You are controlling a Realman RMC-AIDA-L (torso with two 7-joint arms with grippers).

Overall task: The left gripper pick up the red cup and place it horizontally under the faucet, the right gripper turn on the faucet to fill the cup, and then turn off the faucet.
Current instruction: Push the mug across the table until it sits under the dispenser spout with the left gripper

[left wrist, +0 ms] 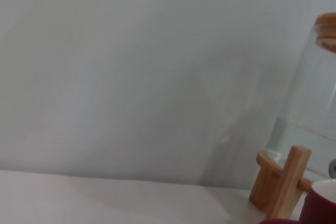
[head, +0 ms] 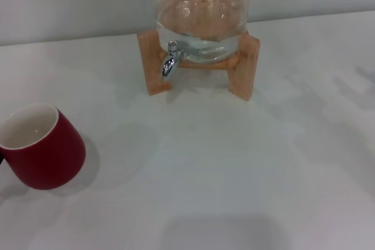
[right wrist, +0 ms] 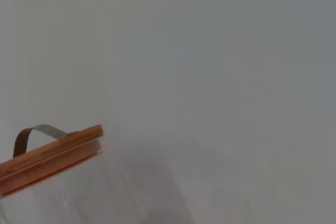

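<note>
The red cup [head: 42,149] is held by my left gripper above the white table at the near left, its white inside showing. A dark sliver touches it at the picture's left edge; I cannot tell what it is. The cup's rim [left wrist: 321,203] also shows in the left wrist view, close in front of the wooden stand [left wrist: 281,182]. The chrome faucet [head: 170,60] points down from the front of the glass water jar [head: 202,19], well behind and to the right of the cup, with bare table beneath it. Neither gripper shows in any view.
The jar sits on a wooden stand [head: 155,65] at the back middle of the table, near the grey wall. Its wooden lid [right wrist: 50,158] with a metal handle shows in the right wrist view. White tabletop [head: 234,168] stretches between cup and stand.
</note>
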